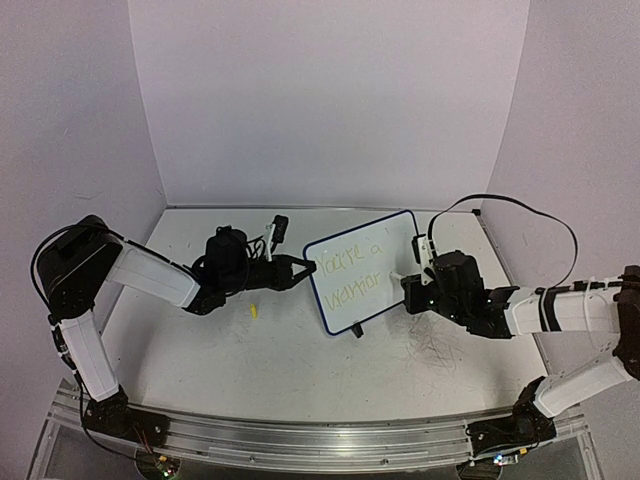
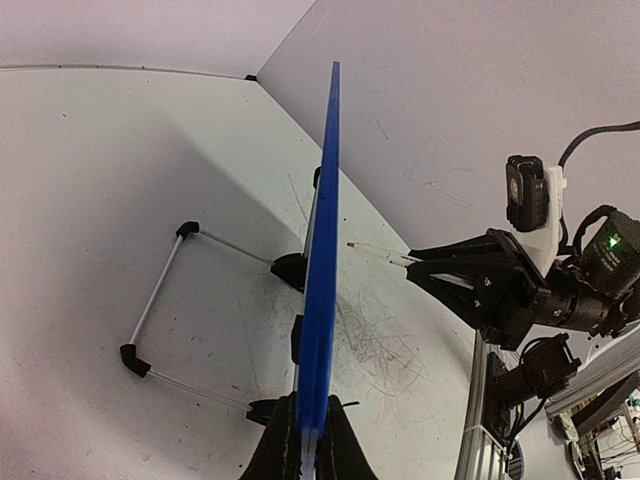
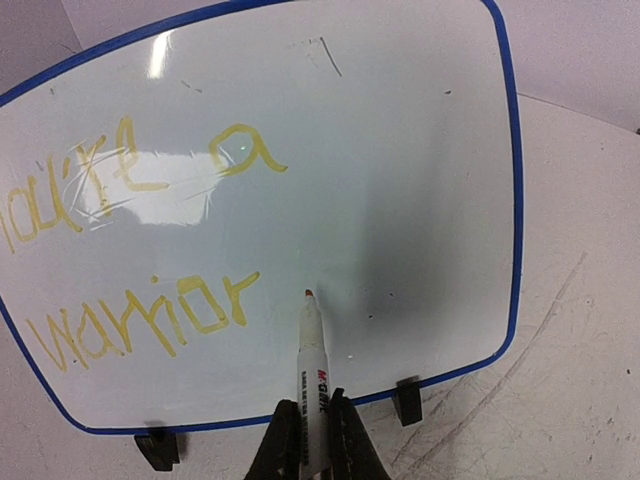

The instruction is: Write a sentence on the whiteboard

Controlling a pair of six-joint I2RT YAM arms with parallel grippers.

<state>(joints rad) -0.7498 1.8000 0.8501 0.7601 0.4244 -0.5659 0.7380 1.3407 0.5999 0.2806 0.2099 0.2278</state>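
White whiteboard [image 3: 400, 150] in left gripper [image 2: 308, 440], right gripper [image 3: 315, 430] with marker [image 3: 312, 360] beside sentence [image 3: 140, 325]

White links and black joints are seen on the left arm [image 1: 150, 275] and right arm [image 1: 560, 310]. Black fingers are fitted to the left gripper [image 2: 308, 408] and right gripper [image 3: 313, 402]. A black cable [image 2: 612, 128] is routed to the right wrist, where a green light [image 2: 610, 242] is lit.

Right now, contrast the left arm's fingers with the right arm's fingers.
Left arm's fingers pinch the edge of the blue-rimmed white whiteboard; right arm's fingers pinch a white marker pen. Left ones sit edge-on to it; right ones face its yellow sentence. Both are shut.
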